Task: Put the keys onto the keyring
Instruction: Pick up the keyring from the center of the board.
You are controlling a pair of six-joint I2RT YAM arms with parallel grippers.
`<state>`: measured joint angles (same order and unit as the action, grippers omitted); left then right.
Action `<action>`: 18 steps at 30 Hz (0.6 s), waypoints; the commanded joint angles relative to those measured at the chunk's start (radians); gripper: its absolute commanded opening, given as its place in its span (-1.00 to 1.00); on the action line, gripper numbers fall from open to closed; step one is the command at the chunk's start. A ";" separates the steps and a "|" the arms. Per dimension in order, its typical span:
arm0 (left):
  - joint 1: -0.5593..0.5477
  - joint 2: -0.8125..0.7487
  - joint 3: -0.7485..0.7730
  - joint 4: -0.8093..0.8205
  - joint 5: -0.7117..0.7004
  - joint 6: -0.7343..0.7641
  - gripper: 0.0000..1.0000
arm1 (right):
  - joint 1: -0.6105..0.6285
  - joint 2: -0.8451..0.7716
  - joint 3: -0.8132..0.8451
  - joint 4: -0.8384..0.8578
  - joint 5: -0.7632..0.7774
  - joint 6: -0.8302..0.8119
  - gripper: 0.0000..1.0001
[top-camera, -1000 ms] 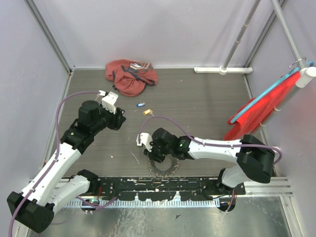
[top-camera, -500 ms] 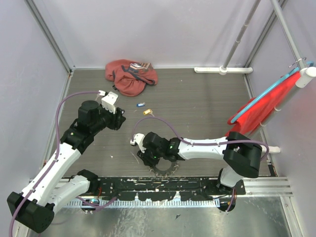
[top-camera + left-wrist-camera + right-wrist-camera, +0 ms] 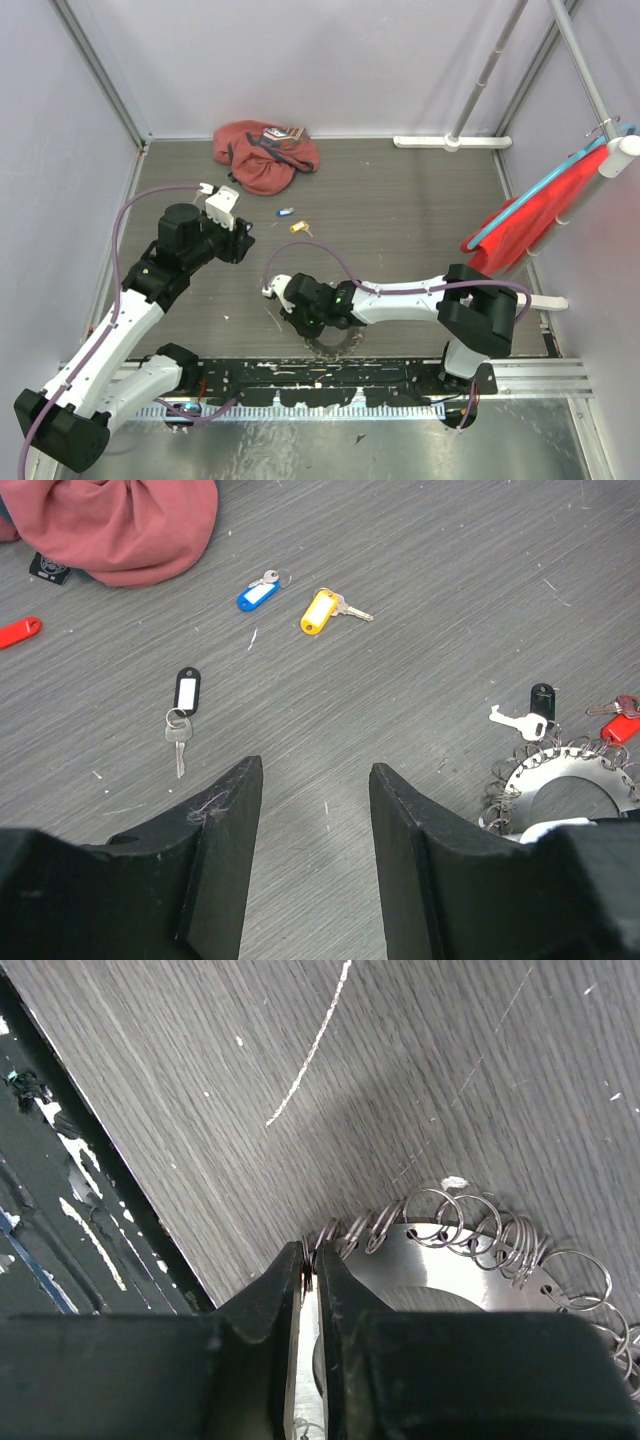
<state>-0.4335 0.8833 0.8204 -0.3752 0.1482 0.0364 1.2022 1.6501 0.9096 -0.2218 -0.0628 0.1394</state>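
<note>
The keyring [image 3: 332,338] lies on the table [image 3: 420,200] close to its near edge, just behind the base plate [image 3: 300,382]. The right gripper [image 3: 310,1265] sits at the keyring's left rim, jaws pinched on 1 loop. Key 5 [image 3: 542,696] and key 6 [image 3: 618,730] lie at its rim. Behind the keyring lie key 1 [image 3: 258,592] and key 2 [image 3: 320,610], side by side. Key 3 [image 3: 186,692] is left of those 2. The bag [image 3: 265,155] lies farthest behind, with key 4 [image 3: 20,632] near it. The left gripper [image 3: 316,780] hangs behind and left of the keyring, well apart from it, fingers spread.
</note>
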 commanded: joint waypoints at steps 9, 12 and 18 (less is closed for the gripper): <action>0.006 -0.013 -0.005 0.019 0.017 0.004 0.08 | 0.001 -0.074 -0.005 0.055 -0.003 -0.029 -0.99; 0.006 -0.014 -0.005 0.019 0.017 0.003 0.08 | -0.020 -0.127 -0.035 0.089 -0.029 -0.058 -0.98; 0.006 -0.014 -0.005 0.019 0.017 0.005 0.08 | -0.067 -0.212 -0.075 0.119 -0.068 -0.105 -0.99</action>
<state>-0.4335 0.8829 0.8204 -0.3752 0.1486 0.0368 1.1625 1.5078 0.8402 -0.1802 -0.0952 0.0803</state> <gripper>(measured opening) 0.538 0.040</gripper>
